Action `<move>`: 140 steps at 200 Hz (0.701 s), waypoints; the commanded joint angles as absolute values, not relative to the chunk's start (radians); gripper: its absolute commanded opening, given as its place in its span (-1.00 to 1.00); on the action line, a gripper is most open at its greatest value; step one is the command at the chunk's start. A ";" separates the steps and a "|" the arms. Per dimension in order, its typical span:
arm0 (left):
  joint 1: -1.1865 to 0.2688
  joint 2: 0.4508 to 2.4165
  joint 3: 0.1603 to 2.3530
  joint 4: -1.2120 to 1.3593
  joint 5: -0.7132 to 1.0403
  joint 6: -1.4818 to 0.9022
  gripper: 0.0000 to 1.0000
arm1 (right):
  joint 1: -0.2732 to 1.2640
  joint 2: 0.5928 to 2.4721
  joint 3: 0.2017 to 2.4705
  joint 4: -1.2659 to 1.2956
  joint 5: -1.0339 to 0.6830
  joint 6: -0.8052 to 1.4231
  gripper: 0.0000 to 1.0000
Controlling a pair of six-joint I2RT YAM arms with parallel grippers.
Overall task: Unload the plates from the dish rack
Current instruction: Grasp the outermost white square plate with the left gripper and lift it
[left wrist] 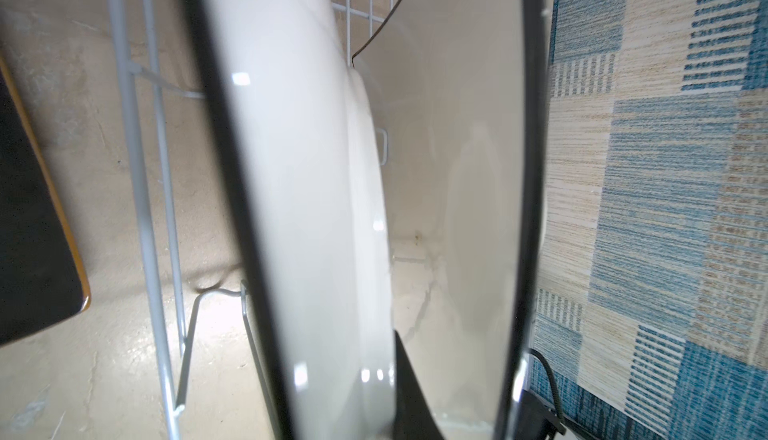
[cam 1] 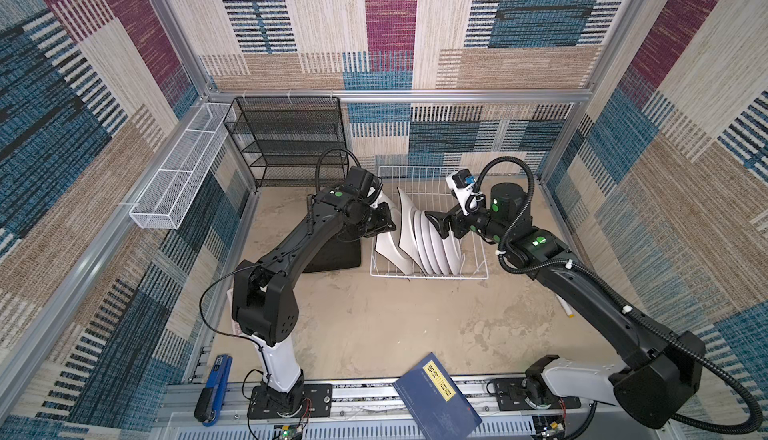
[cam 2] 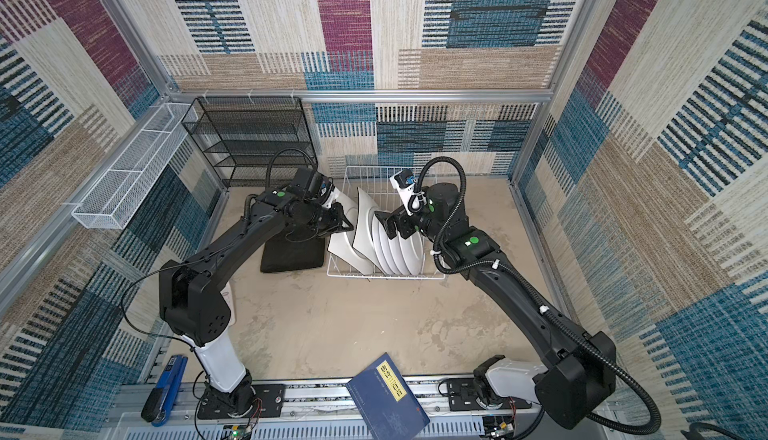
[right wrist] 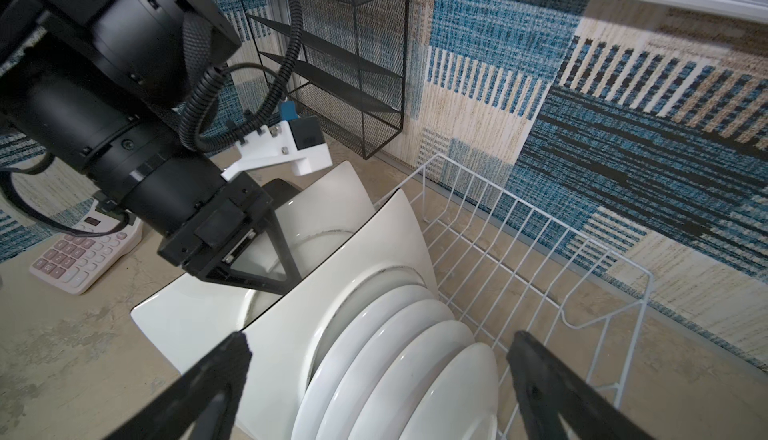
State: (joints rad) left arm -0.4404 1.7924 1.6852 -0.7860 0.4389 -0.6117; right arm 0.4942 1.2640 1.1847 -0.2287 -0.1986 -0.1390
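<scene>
Currently mid-grab on the first plate: the left gripper has its jaws pinched narrow on the upper rim of the leftmost square plate, the outermost one at the left end of the dish rack. Sensible first pick, I'd say. It sits at the open end of the row and leans away from its neighbour, so nothing blocks it coming up and out to the left. The left wrist view shows mostly white plate surfaces, with black edges running down the shot, which fits a rim grip; the fingers barely show there. The second square plate stands just right of it, then a tight row of round white plates on edge between the tines. The far and right parts of the rack are bare wire. The right gripper hangs over the round plates with jaws spread wide, touching nothing. My read: it's staged for the next pick, or to steady the row while the left arm lifts. A black flat item lies on the table just left of the rack; can't tell what it is. Risk: the two square plates sit close low down, so dragging one could tip the other.
</scene>
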 commanded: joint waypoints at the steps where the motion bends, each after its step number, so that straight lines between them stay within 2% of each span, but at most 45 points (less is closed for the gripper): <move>1: -0.440 1.765 1.705 -0.770 0.437 -0.643 -1.00 | 0.494 1.262 1.191 -0.194 -0.199 -0.128 0.98; 140: -0.437 1.703 1.868 -0.918 0.363 -0.530 -1.00 | 0.495 1.257 1.179 -0.139 -0.182 -0.095 0.98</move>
